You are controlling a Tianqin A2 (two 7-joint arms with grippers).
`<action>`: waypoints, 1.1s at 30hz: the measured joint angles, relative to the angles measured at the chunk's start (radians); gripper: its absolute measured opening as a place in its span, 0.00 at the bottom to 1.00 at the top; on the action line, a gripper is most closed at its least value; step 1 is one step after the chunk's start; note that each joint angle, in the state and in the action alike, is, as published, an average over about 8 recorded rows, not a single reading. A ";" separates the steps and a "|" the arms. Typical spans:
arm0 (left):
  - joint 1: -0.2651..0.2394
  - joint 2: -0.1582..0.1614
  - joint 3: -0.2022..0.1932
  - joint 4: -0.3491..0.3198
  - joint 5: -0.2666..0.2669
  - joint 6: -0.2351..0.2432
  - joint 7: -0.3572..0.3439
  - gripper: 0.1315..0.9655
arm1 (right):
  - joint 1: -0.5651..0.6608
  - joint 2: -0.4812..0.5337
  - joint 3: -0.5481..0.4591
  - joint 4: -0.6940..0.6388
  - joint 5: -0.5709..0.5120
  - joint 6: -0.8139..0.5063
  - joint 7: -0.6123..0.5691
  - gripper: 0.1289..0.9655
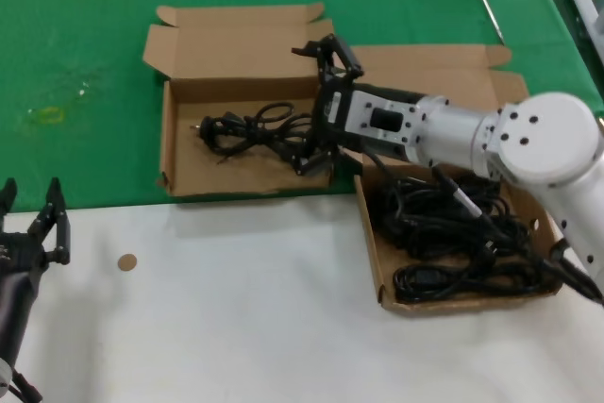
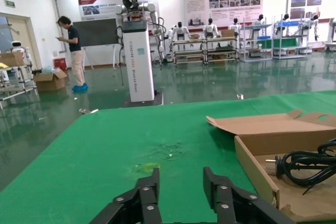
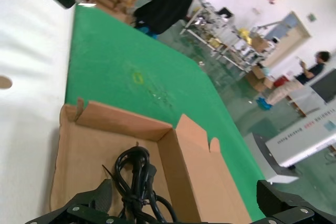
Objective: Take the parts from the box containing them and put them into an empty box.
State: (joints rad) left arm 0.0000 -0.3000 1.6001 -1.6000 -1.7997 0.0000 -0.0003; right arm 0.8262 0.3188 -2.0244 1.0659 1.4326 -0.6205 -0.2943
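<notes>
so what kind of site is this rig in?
Looks like a robotics showroom or lab hall: a line of humanoid robots along the far wall, poster boards above them, metal shelving, and a green-covered table.

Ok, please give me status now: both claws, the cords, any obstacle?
Right claw open over the smaller box, one cord bundle inside. Left claw open, idle over the white table. More cords in larger box. No obstacle seen.

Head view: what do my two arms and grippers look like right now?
The right arm is silver-white with rounded joints, black bolt dots and a black cable; its wrist block is silver-white with a black slot. The right gripper has black, angular fingers. The left gripper is all black.
</notes>
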 joint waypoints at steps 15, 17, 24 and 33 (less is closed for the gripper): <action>0.000 0.000 0.000 0.000 0.000 0.000 0.000 0.54 | -0.197 -0.004 0.101 0.127 0.088 0.148 0.070 1.00; 0.000 0.000 0.000 0.000 0.000 0.000 0.000 0.60 | -0.224 -0.005 0.115 0.144 0.099 0.167 0.079 1.00; 0.000 0.000 0.000 0.000 0.000 0.000 0.000 0.69 | -0.315 -0.007 0.162 0.204 0.140 0.237 0.112 1.00; 0.000 0.000 0.000 0.000 0.000 0.000 0.000 0.87 | -0.434 -0.010 0.223 0.280 0.193 0.325 0.154 1.00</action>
State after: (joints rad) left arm 0.0000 -0.3000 1.6000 -1.6000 -1.7998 0.0000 -0.0003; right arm 0.3922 0.3090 -1.8017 1.3462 1.6254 -0.2950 -0.1400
